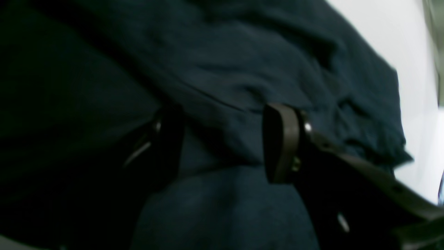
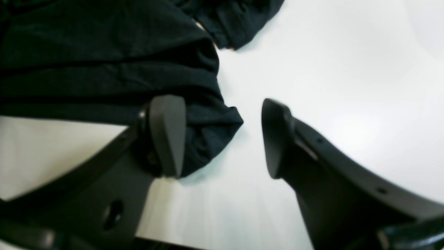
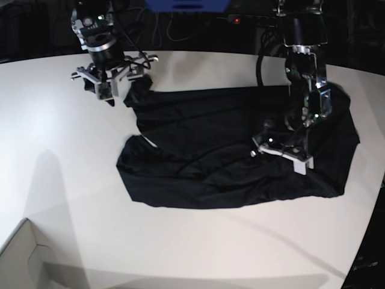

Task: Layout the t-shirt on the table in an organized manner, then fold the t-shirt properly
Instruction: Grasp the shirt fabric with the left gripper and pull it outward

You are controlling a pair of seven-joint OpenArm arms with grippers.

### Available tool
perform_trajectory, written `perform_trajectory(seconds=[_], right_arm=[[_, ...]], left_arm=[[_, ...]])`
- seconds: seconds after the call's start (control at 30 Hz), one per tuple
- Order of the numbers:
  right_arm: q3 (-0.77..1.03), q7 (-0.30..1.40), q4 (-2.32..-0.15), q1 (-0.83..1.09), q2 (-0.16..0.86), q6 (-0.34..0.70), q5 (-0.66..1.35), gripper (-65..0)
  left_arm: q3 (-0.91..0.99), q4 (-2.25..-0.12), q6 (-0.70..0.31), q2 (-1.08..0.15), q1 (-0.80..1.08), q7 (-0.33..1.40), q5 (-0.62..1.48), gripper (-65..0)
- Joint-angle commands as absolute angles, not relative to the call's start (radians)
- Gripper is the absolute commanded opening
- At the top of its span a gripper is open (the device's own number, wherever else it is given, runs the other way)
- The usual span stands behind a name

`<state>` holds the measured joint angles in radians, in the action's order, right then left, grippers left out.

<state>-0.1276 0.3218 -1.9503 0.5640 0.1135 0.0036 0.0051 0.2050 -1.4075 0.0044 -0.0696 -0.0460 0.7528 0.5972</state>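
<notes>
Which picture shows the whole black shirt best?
The base view: the whole t-shirt lies spread on the table. The left wrist view shows only close, dark folds; the right wrist view shows just one bunched edge.

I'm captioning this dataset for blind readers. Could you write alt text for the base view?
A wrinkled black t-shirt lies spread on a white table. The left gripper is down over the shirt's middle-right part, while the right gripper hangs open at the shirt's far left corner. A pale box corner shows at the bottom left.
</notes>
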Motion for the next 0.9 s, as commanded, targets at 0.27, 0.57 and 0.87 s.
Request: perform_trajectory(seconds=[0.27,0.57,0.87], right_arm=[[-0.128,0.298,-1.966,0.568,0.128,0.005,0.007,-29.9],[-0.127,0.298,-1.966,0.567,0.134,0.005,0.007,-29.9],[-0.128,0.298,-1.965,0.562,0.148,0.005,0.007,-29.9]], left_arm=[[0.114,-1.420,0.005,-0.042,-0.050,0.630,0.470,-29.8],[0.120,-1.431,0.005,-0.045,-0.007,0.625,0.469,-29.9],[0.120,-1.432,0.005,-0.044,-0.005,0.625,0.469,-32.5]])
